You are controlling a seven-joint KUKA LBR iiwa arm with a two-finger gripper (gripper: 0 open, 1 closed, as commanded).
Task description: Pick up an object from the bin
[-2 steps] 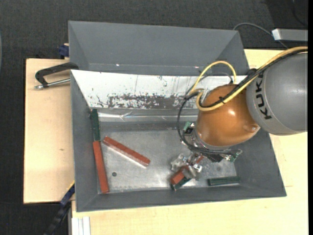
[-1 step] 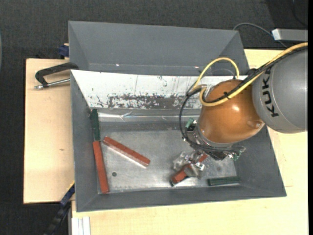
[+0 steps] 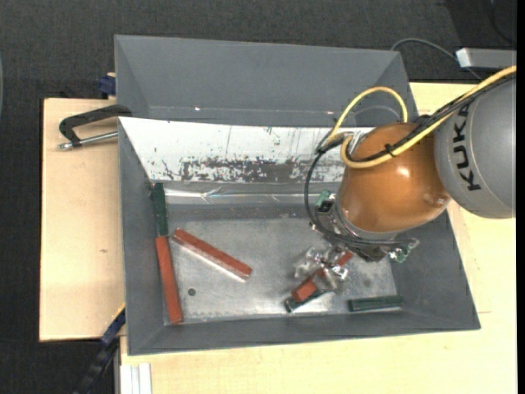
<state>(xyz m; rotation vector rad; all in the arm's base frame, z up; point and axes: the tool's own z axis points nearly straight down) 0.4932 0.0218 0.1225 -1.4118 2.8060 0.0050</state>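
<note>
1. Fingers point(image 3: 318, 263) of the gripper point(image 3: 325, 271) show in the camera view as a cluster of shiny metal low over the floor of the grey bin point(image 3: 246, 72), right of centre and toward the front. I cannot tell whether they stand apart or closed, or whether anything sits between them.
2. Nearest thing: a small red block with a dark end point(image 3: 304, 291) lies slanted on the floor, just at the front-left of the metal tips. Its upper end reaches in under the gripper's metal. Whether it is gripped or only lying there cannot be made out.
3. Above the gripper sits the rounded orange cover point(image 3: 385, 183) of the wrist, hiding the right part of the floor. Yellow and black cables point(image 3: 373, 97) loop over it, and the grey arm point(image 3: 488, 162) comes in from the right.
4. Just to the right of the gripper, near the front right corner, a short dark green bar point(image 3: 375, 304) lies flat, apart from the red block.
5. Well apart, on the left:
   - a long red stick point(image 3: 170, 277) lies along the left wall
   - a dark green stick point(image 3: 157, 208) lies just behind it on the same wall
   - a paler red stick point(image 3: 212, 254) lies slanted on the open floor
</note>
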